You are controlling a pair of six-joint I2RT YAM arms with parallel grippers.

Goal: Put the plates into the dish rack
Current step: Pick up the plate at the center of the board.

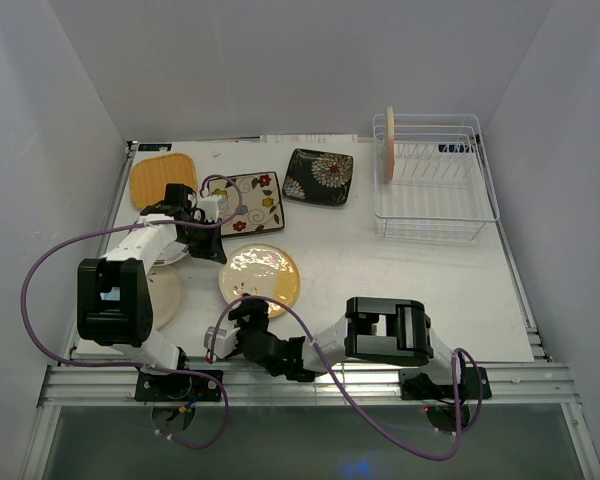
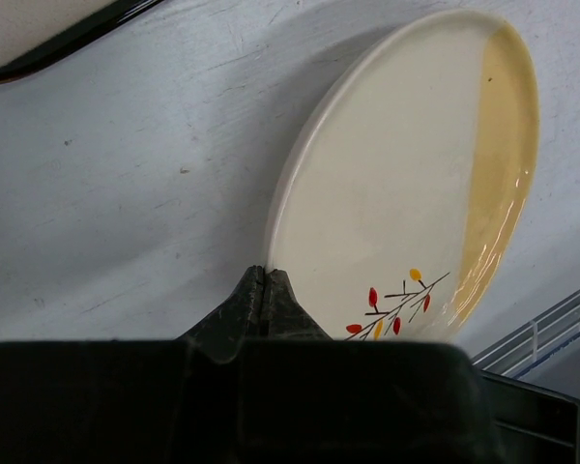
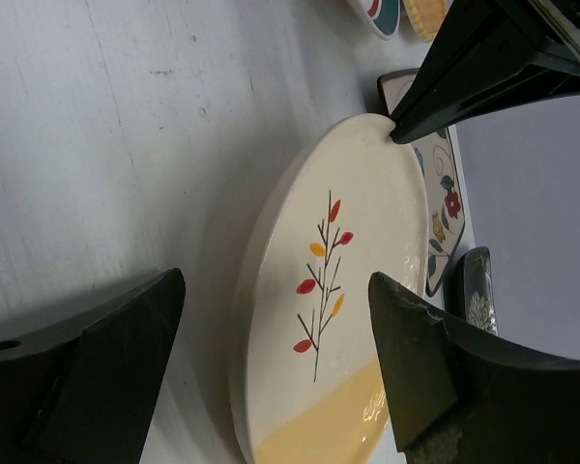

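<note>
The yellow-cream round plate is tilted, its far-left rim held up off the table, in front of both arms. My left gripper is shut, with its tips against the plate's far-left rim. My right gripper is open and empty, its jaws on either side of the plate's near rim. The white wire dish rack stands at the back right with a pink-cream plate upright in it. The orange square plate, cream floral plate and black floral plate lie flat at the back.
Two more round plates lie at the left, partly hidden under my left arm. White walls close the table on three sides. A metal rail runs along the front edge.
</note>
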